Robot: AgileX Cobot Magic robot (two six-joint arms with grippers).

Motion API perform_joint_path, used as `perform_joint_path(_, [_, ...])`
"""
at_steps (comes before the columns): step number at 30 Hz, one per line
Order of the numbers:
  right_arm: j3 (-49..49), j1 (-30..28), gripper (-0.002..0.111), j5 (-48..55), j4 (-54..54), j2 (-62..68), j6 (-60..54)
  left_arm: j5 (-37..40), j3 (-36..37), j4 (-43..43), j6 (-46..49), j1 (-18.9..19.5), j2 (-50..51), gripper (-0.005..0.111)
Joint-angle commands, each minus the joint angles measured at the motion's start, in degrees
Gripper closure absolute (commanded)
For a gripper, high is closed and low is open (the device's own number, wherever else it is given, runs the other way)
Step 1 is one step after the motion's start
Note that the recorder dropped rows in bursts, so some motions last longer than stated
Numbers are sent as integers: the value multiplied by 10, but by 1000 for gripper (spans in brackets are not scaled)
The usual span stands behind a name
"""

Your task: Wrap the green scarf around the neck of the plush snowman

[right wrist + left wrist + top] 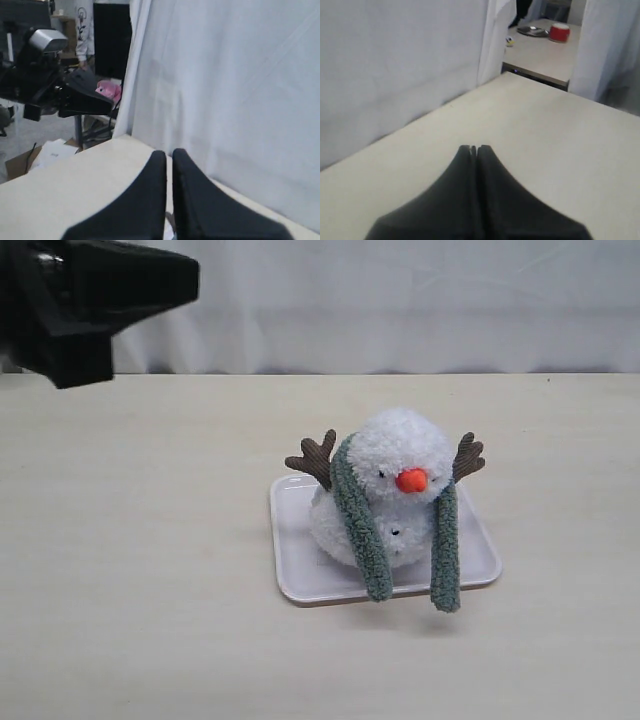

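The plush snowman sits on a white tray near the table's middle, its orange nose facing forward. The green scarf hangs around its neck, and its two ends drop down the front. One end reaches the tray's front edge and the other end hangs past it. My left gripper is shut and empty, held high over bare tabletop. Its arm fills the far left corner, well away from the snowman. My right gripper is shut with nothing in it, and is outside the exterior view.
White curtains back the table. The right wrist view shows the table edge, a cardboard box on the floor and a pink toy beyond. The left wrist view shows a second table with a red container.
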Motion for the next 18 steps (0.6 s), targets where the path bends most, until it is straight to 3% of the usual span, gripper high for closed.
perform_joint_path(1, [22, 0, 104, -51, -16, -62, 15, -36, 24, -7, -2, -1, -74, 107])
perform_joint_path(8, [78, 0, 104, -118, -16, -141, 15, -48, 56, -7, -2, -1, -152, 107])
perform_joint_path(18, [92, 0, 104, -141, -16, -157, 15, -7, 59, -6, -2, -1, -162, 107])
